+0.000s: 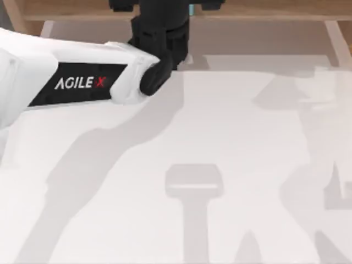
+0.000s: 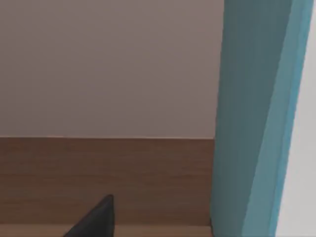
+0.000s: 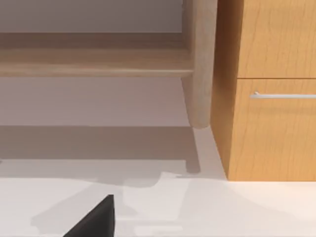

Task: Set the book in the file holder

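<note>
Top view: reaching over the counter [image 1: 231,137] with the left hand [image 1: 162,19] toward the far shelf [image 1: 264,8], teal sliver of the book [image 1: 191,10] just beside it.
Left wrist view: looming close and upright; grip cannot tell.
Right wrist view: idling the right hand [image 3: 96,219] low near the cabinet [image 3: 266,98]; grip cannot tell.
Judging: nearing the book, seating in the file holder not yet confirmed.

The top camera is looking straight down on the desk [image 1: 231,137]; both wrist cameras are facing low along it toward the wooden shelf [image 3: 94,64].
</note>
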`<control>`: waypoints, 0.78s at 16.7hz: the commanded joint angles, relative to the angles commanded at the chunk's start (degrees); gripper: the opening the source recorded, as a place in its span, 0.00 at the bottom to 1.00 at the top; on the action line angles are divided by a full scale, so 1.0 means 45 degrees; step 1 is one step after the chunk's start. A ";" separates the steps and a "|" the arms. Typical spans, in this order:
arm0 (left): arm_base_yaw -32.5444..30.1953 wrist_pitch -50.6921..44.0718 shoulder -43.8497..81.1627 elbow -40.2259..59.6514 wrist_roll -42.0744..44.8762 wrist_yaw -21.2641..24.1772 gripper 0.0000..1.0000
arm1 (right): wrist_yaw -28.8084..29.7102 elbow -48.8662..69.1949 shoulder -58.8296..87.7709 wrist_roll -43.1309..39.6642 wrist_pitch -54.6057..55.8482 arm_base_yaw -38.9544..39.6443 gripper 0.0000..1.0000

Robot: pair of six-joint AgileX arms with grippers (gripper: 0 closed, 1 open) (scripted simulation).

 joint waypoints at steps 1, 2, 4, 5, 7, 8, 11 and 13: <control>-0.0142 0.0158 0.0466 0.0322 0.0002 -0.0133 1.00 | 0.0000 0.0000 0.0000 0.0000 0.0000 0.0000 1.00; -0.0254 0.0283 0.0819 0.0576 0.0003 -0.0238 1.00 | 0.0000 0.0000 0.0000 0.0000 0.0000 0.0000 1.00; -0.0374 0.0416 0.1181 0.0846 0.0005 -0.0349 1.00 | 0.0000 0.0000 0.0000 0.0000 0.0000 0.0000 1.00; -0.0374 0.0416 0.1181 0.0846 0.0005 -0.0349 1.00 | 0.0000 0.0000 0.0000 0.0000 0.0000 0.0000 1.00; -0.0374 0.0416 0.1181 0.0846 0.0005 -0.0349 1.00 | 0.0000 0.0000 0.0000 0.0000 0.0000 0.0000 1.00; -0.0374 0.0416 0.1181 0.0846 0.0005 -0.0349 1.00 | 0.0000 0.0000 0.0000 0.0000 0.0000 0.0000 1.00; -0.0296 0.0339 0.1248 0.0979 0.0001 -0.0276 1.00 | 0.0000 0.0000 0.0000 0.0000 0.0000 0.0000 1.00; -0.0221 0.0178 0.1515 0.1414 -0.0003 -0.0191 1.00 | 0.0000 0.0000 0.0000 0.0000 0.0000 0.0000 1.00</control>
